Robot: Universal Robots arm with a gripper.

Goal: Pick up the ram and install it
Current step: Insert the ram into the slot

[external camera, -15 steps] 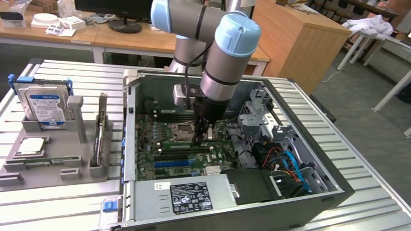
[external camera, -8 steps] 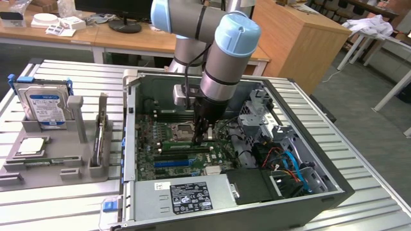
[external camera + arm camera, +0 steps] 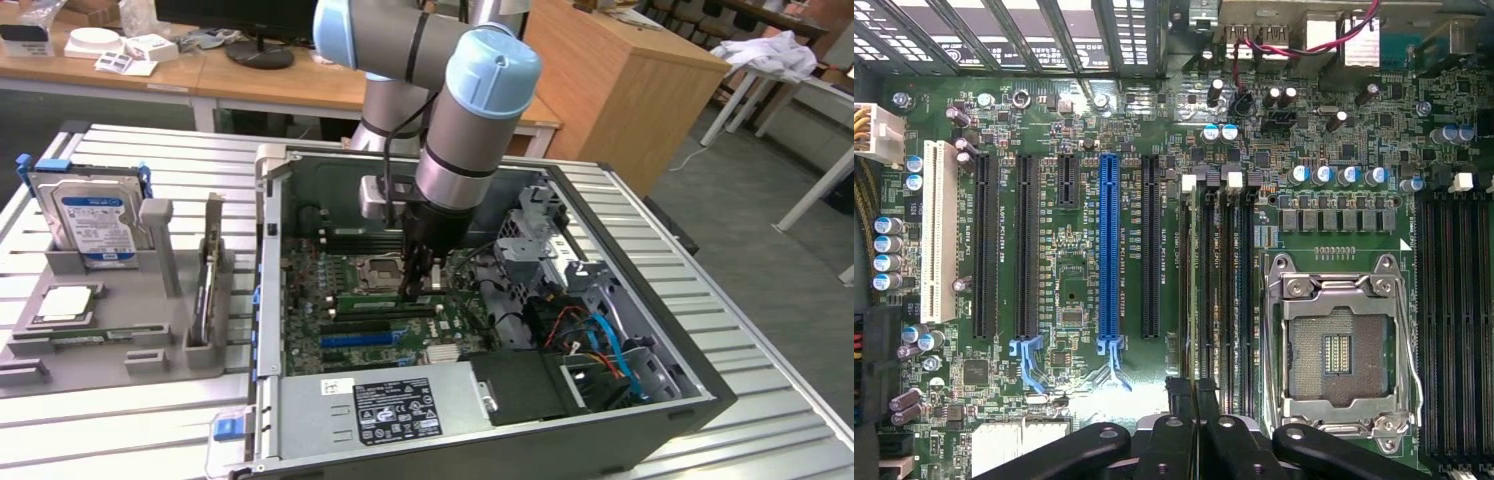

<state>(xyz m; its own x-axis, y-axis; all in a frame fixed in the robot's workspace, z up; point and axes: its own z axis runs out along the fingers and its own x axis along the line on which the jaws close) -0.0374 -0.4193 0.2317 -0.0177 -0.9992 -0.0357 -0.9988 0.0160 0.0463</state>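
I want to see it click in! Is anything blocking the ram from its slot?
Nothing visible does. The shut end effector hangs over the memory slots beside the processor socket, with the green ram at its tips.

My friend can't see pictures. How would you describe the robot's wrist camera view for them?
A robot's black gripper, fingers closed, hangs over the long black memory slots of a green motherboard, seen from straight above. Beside those slots sits an empty processor socket in a metal frame; farther off, a blue slot stands among black ones.
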